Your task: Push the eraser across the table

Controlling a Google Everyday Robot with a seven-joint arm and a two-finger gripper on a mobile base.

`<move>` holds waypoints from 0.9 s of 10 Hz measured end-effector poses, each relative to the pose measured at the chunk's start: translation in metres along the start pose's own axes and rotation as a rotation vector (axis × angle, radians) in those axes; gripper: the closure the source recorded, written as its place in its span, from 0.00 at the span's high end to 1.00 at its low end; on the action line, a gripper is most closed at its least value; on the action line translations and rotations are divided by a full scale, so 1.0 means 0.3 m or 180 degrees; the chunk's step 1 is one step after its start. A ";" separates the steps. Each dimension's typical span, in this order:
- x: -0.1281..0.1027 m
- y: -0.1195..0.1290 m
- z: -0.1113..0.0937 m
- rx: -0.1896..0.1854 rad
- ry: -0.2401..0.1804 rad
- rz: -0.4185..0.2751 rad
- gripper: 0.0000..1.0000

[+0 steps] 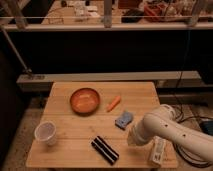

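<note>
The black eraser (105, 149) with a pale lengthwise stripe lies diagonally near the front edge of the light wooden table (70, 117). My white arm reaches in from the lower right over the table's right front part. My gripper (133, 140) is at the arm's end, low over the table, a little to the right of the eraser and apart from it. The arm covers most of the gripper.
An orange-brown bowl (84, 100) stands at the back middle, with a carrot (114, 103) to its right. A small blue-grey block (124, 119) lies just behind the gripper. A white cup (46, 133) stands at the front left. A dark counter runs behind the table.
</note>
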 end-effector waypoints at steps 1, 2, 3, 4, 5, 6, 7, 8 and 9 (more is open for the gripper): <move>-0.004 0.028 0.016 -0.0010 -0.0011 -0.0027 0.08; -0.013 0.056 0.033 -0.0035 -0.0013 -0.0057 0.08; -0.035 0.062 0.054 -0.0056 -0.0025 -0.0095 0.08; -0.041 0.067 0.070 -0.0065 -0.0041 -0.0116 0.08; -0.038 0.075 0.090 -0.0071 -0.0049 -0.0130 0.08; -0.057 0.073 0.111 -0.0080 -0.0039 -0.0172 0.08; -0.075 0.070 0.123 -0.0083 -0.0029 -0.0202 0.08; -0.084 0.070 0.130 -0.0083 -0.0019 -0.0219 0.08; -0.092 0.071 0.137 -0.0089 -0.0010 -0.0239 0.08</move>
